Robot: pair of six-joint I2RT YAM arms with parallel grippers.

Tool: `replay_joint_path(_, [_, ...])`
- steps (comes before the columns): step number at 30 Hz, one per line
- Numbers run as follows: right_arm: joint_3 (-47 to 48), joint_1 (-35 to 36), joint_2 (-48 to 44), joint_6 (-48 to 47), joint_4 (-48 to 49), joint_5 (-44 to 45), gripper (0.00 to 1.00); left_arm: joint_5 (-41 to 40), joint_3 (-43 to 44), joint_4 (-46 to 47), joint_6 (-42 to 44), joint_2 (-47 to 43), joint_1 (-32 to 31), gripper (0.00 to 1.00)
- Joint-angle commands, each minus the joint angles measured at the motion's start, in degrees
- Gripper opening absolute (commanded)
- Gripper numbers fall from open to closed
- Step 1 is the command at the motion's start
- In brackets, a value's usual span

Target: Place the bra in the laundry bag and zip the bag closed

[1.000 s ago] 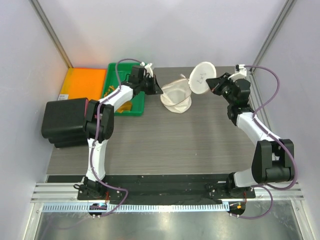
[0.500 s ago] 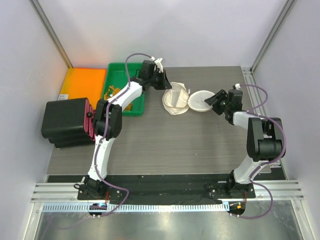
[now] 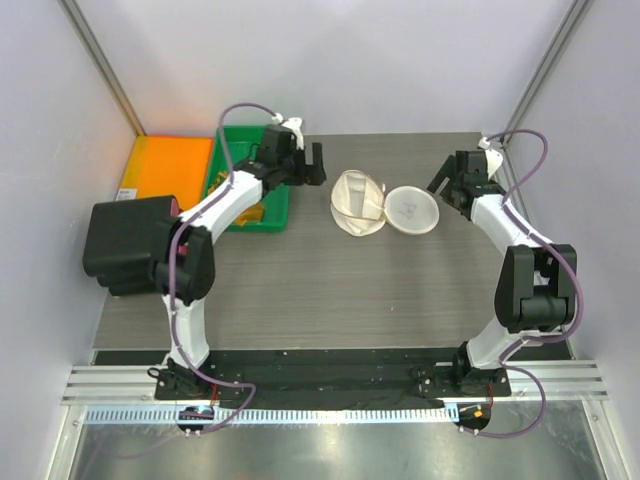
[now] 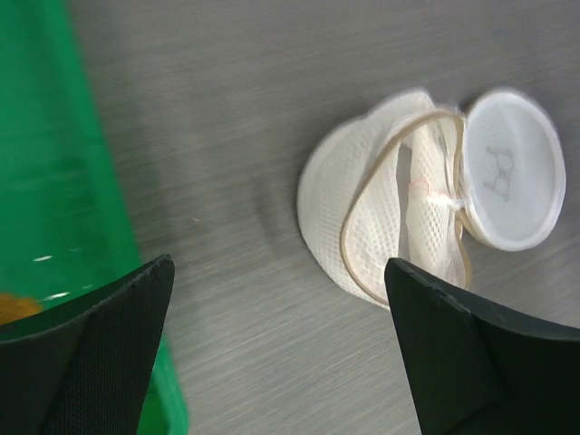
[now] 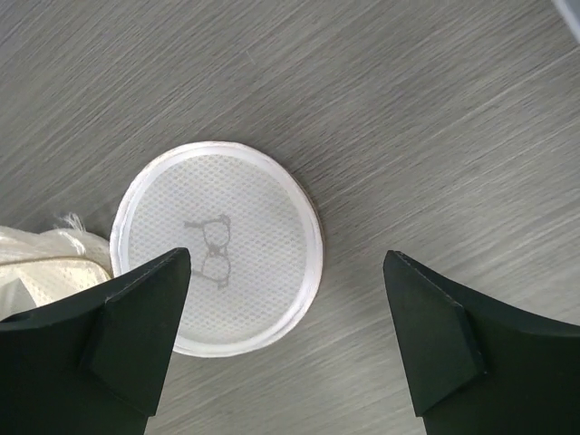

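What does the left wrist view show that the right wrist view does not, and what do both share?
Left wrist only: the green bin at the left edge, a scrap of orange in it too small to identify; the whole open mesh body and zipper rim of the laundry bag; the left gripper, open. Right wrist only: the right gripper, open. Both: the round lid lying flat on the grey table, its dark mark, and some of the bag's mesh.

Robot test cell in a lab

Plain pale panels (image 3: 330, 60) wall in a grey wood-grain table (image 3: 340, 290). Aluminium posts (image 3: 100, 65) stand at the corners. The cabled left arm (image 3: 190, 320) and right arm (image 3: 500, 215) are bolted beside a slotted metal rail (image 3: 110, 385).
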Motion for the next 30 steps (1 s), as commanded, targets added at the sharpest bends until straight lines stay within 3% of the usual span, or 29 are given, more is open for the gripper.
replay_joint_path(1, [4.82,7.14,-3.91,-6.36,-4.13,9.96,0.94,-11.55,-3.95,0.55,0.32,-9.98,3.43,0.99])
replay_joint_path(3, [5.35,11.81,-3.65,-11.55,-0.73,9.98,0.98,-15.04,-11.99,4.49,-2.23,-16.1,6.24,0.96])
replay_joint_path(6, [7.54,19.99,-0.41,-15.6,5.24,2.34,0.98,-19.44,-22.46,12.67,-6.02,-25.24,9.15,0.95])
replay_joint_path(10, [10.71,29.31,5.73,-19.38,17.11,-9.34,0.98,-35.05,-26.72,9.72,-8.83,-32.82,10.03,0.93])
replay_joint_path(13, [16.15,35.9,14.85,-21.58,23.54,-18.46,0.98,-40.89,-30.67,10.39,-10.51,-37.74,10.73,0.93])
replay_joint_path(16, [24.84,40.57,22.43,-21.15,26.1,-21.84,0.97,-46.61,-34.63,11.98,-10.68,-41.88,11.79,0.95])
replay_joint_path(19, [34.42,43.64,31.84,-20.27,25.32,-22.98,0.97,-53.2,-34.55,9.19,-11.21,-42.34,12.4,0.99])
replay_joint_path(22, [44.78,46.01,39.14,-21.22,23.64,-22.9,0.97,-53.66,-34.9,9.17,-11.39,-42.51,13.28,1.0])
replay_joint_path(30, [53.96,48.93,48.65,-19.92,24.16,-15.79,0.96,-53.04,-34.99,8.47,-11.3,-42.86,14.16,1.0])
